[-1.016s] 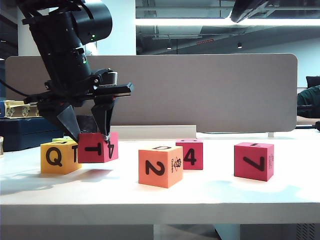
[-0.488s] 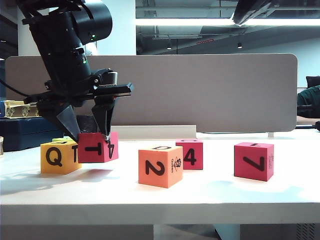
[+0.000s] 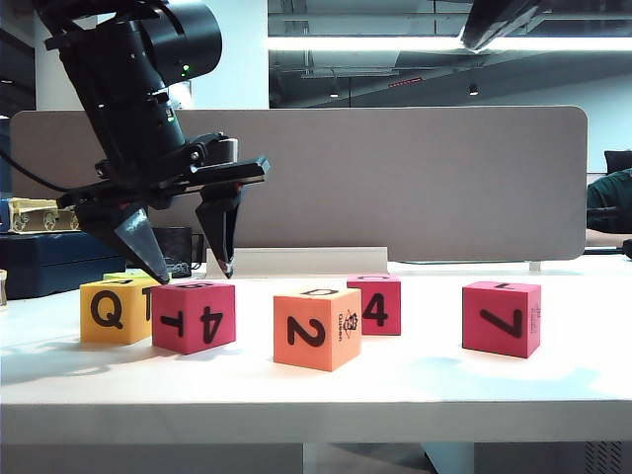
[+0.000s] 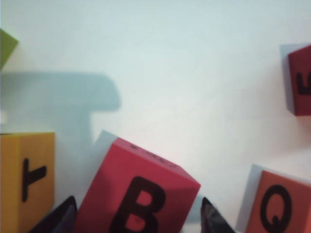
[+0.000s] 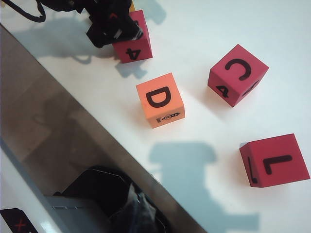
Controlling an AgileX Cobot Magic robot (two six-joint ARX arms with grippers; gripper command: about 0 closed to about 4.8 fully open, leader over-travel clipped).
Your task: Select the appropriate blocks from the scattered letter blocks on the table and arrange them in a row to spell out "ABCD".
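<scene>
My left gripper (image 3: 194,273) hangs open just above a pink-red block (image 3: 194,316) marked T and 4, its fingertips (image 3: 229,267) spread wider than the block and clear of it. The left wrist view shows this block's top face, a B (image 4: 141,199), between the open left gripper (image 4: 138,218). The block rests on the table (image 3: 415,390) against the yellow Q block (image 3: 116,310). To its right stand the orange 2 block (image 3: 316,329), with D on top (image 5: 160,99), and a pink-red 4 block (image 3: 375,304), with C on top (image 5: 238,75). My right gripper (image 3: 494,20) stays high at the upper right, a dark shape.
A pink-red 7 block (image 3: 502,318), with L on top (image 5: 274,160), stands alone at the right. A lime-green block (image 4: 7,46) peeks out behind the yellow one. A grey partition (image 3: 395,183) closes off the back of the table. The front edge runs along the bottom.
The left gripper's jaws have spread and let go of the T/4 block. The block has dropped from slightly raised onto the table beside the yellow block.
</scene>
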